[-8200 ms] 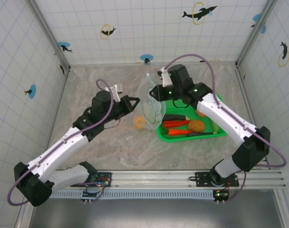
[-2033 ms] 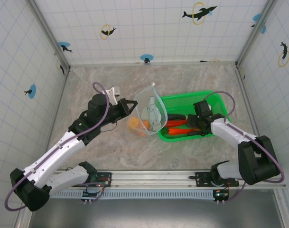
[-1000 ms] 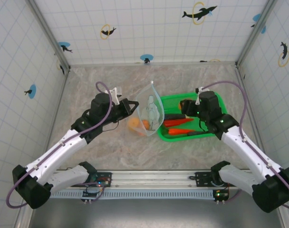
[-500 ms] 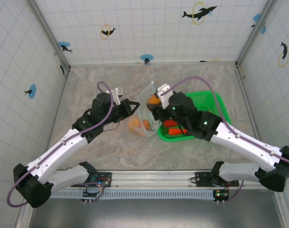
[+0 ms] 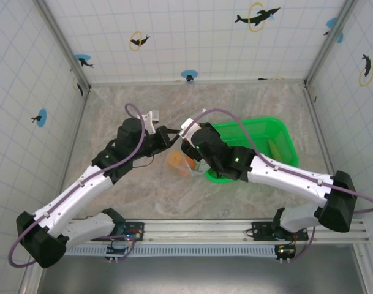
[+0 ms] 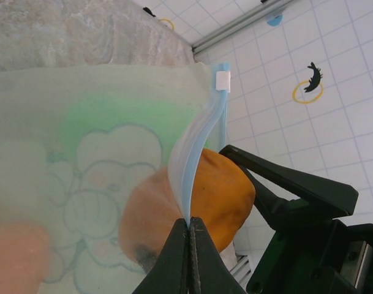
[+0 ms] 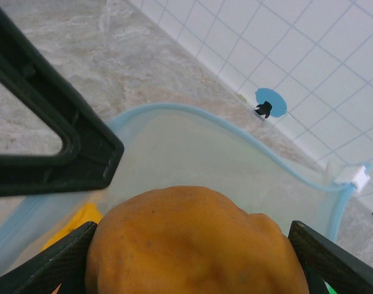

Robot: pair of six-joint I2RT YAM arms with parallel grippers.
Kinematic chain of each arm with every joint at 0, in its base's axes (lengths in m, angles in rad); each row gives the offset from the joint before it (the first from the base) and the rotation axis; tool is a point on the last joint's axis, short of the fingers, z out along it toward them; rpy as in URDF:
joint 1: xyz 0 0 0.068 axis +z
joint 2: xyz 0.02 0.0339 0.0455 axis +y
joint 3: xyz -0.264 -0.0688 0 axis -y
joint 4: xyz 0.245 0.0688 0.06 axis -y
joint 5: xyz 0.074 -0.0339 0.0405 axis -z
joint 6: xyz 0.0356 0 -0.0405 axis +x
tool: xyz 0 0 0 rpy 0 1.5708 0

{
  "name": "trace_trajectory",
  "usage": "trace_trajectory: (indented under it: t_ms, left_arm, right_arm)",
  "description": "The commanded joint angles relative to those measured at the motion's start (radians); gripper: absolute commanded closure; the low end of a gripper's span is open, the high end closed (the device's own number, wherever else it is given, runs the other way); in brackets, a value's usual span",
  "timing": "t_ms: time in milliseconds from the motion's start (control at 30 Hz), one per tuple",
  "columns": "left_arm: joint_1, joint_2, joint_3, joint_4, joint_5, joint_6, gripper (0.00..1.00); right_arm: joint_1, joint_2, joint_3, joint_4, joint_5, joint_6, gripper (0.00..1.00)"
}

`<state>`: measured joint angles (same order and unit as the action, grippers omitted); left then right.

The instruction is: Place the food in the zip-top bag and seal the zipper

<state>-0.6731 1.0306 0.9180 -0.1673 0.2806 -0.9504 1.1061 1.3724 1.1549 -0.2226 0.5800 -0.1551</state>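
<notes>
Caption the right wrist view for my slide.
Right fingers hold an orange round food piece at the open mouth of the zip-top bag.

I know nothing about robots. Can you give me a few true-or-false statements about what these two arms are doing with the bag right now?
1. The left gripper pinches the blue zipper along the edge of the bag. True.
2. The right gripper is empty. False: it holds a round orange food piece right at the bag's mouth.
3. The bag is zipped shut. False: its mouth gapes open.
4. The green basket sits on the right arm's side of the table. True.
</notes>
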Motion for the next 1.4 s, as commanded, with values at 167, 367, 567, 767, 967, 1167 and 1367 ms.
trace_trajectory:
  t_ms: [167,367,567,767,967,1167,1367]
  left_arm:
    - [0.000,0.009,0.033,0.034,0.016,-0.021,1.00]
    - [0.000,0.017,0.032,0.036,0.014,-0.018,1.00]
    - [0.000,0.026,0.031,0.031,0.002,-0.017,1.00]
    - [-0.001,0.017,0.028,-0.012,-0.042,-0.005,1.00]
    - [0.001,0.003,0.045,-0.064,-0.100,0.012,1.00]
    - [0.001,-0.005,0.043,-0.086,-0.128,0.031,1.00]
    - [0.001,-0.009,0.024,-0.079,-0.121,0.038,1.00]
  right_arm:
    - [0.007,0.043,0.009,0.131,0.025,-0.020,0.00]
    - [0.007,-0.009,-0.029,0.141,-0.012,-0.004,0.00]
    - [0.003,-0.070,-0.030,0.126,-0.047,0.028,0.02]
    - [-0.048,-0.179,-0.052,0.133,-0.143,0.137,0.07]
    - [-0.214,-0.318,-0.150,0.128,-0.270,0.338,0.13]
    - [-0.461,-0.399,-0.273,0.043,-0.399,0.509,0.16]
    - [-0.603,-0.328,-0.319,-0.158,-0.291,0.529,0.17]
